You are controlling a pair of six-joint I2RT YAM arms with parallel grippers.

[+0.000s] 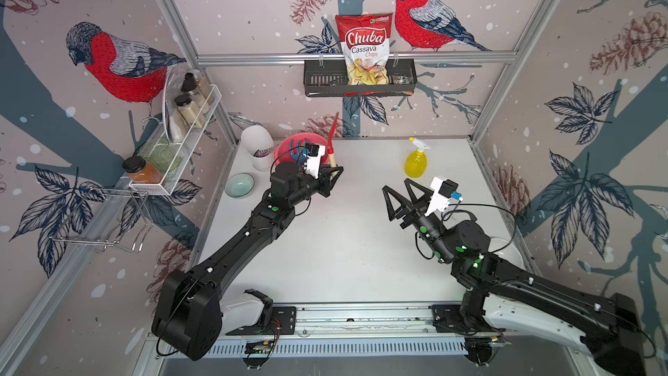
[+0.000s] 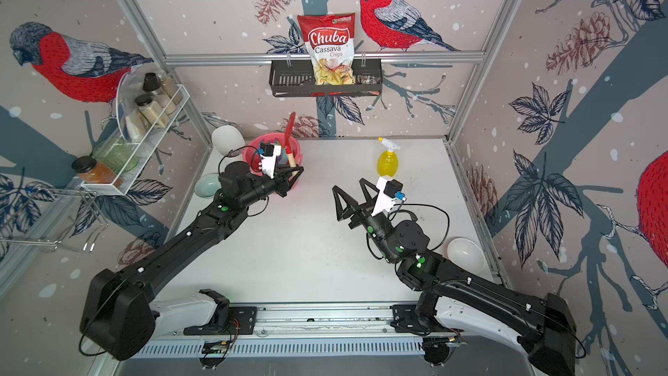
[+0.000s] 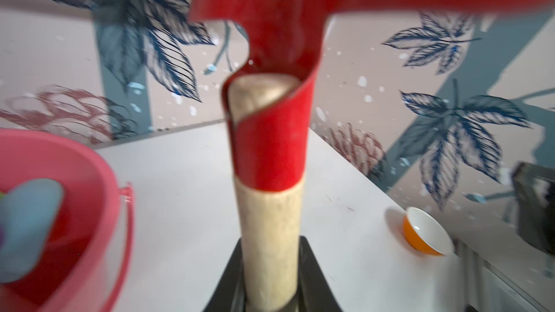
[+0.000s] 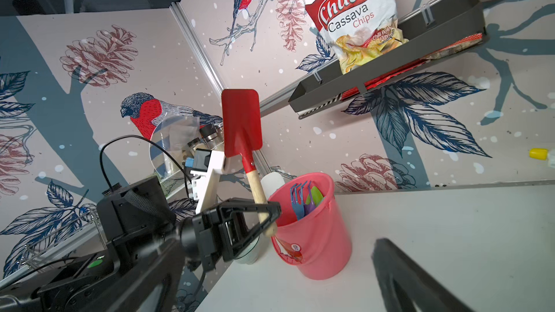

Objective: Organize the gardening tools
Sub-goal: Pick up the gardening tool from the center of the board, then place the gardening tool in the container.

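Left gripper (image 4: 265, 214) clamps red shovel (image 4: 241, 124); right gripper (image 1: 395, 186) gapes empty. Best lowered handle-first into pink bucket (image 4: 318, 244), 10 o'clock

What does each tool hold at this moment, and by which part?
The left tool grips the red shovel by the lower end of its wooden handle, blade pointing up. The right tool is open and holds nothing.

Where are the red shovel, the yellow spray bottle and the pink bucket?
red shovel (image 4: 241, 121): right wrist view, middle of the red blade.
yellow spray bottle (image 1: 415, 164): in a top view, on the yellow body.
pink bucket (image 4: 315, 235): right wrist view, on the outer wall.
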